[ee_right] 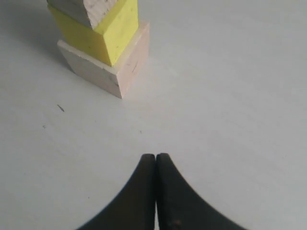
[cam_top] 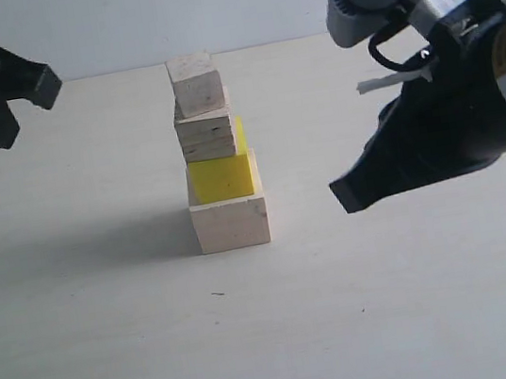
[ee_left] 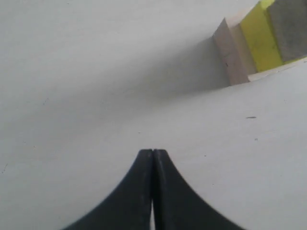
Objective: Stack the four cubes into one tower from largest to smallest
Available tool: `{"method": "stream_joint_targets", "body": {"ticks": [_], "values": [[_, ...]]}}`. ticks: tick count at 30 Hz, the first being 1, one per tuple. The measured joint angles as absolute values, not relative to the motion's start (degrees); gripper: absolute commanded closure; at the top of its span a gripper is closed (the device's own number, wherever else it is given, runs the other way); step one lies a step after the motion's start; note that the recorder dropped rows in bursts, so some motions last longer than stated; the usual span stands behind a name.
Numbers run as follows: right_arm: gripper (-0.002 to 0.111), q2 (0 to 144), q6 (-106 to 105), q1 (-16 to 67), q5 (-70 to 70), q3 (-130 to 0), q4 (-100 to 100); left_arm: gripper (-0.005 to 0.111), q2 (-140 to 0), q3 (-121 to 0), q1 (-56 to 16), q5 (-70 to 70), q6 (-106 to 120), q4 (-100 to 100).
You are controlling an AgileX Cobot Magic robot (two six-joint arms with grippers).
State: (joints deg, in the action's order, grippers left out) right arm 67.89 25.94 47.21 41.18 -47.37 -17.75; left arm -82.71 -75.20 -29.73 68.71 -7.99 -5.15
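the pale table point(cam_top: 86, 348) carries the tower's largest cube point(cam_top: 230, 223).

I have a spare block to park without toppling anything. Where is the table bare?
Bare: the wide front strip of table before the tower, and the stretch on its left, toward the left claw. Tighter: the gap between the tower and the right claw.
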Motion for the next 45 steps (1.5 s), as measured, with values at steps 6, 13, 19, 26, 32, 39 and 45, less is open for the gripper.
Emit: {"method": "stream_joint_targets", "body": {"ticks": [6, 13, 19, 26, 32, 39, 45], "values": [[0.108, 73.91, 20.30, 44.62, 41.74, -53.11, -17.70, 0.107, -80.97, -70.01, -23.90, 60.98, 2.92, 5.29], [0.108, 83.37, 15.64, 37.00, 39.93, -55.57, -15.42, 0.107, -80.97, -62.37, -23.54, 48.49, 18.17, 18.95], [0.108, 90.12, 1.82, 30.47, 36.61, -57.57, -0.74, 0.107, -80.97, -57.76, -23.54, 39.64, 25.52, 23.19], [0.108, 93.99, -15.20, 23.98, 35.91, -61.03, 22.10, 0.107, -80.97, -56.82, -23.54, 37.13, 38.67, 33.21], [0.108, 94.03, -24.49, 20.67, 36.18, -61.33, 38.50, 0.107, -82.21, -56.82, -23.54, 36.02, 47.44, 40.43], [0.108, 94.16, -38.10, 19.87, 37.66, -61.33, 56.46, 0.107, -86.79, -56.82, -23.54, 35.43, 54.93, 46.61], [0.108, 97.21, -39.86, 19.87, 40.36, -63.21, 59.13, 0.107, -86.79, -56.82, -23.54, 34.96, 62.10, 53.61]]}}
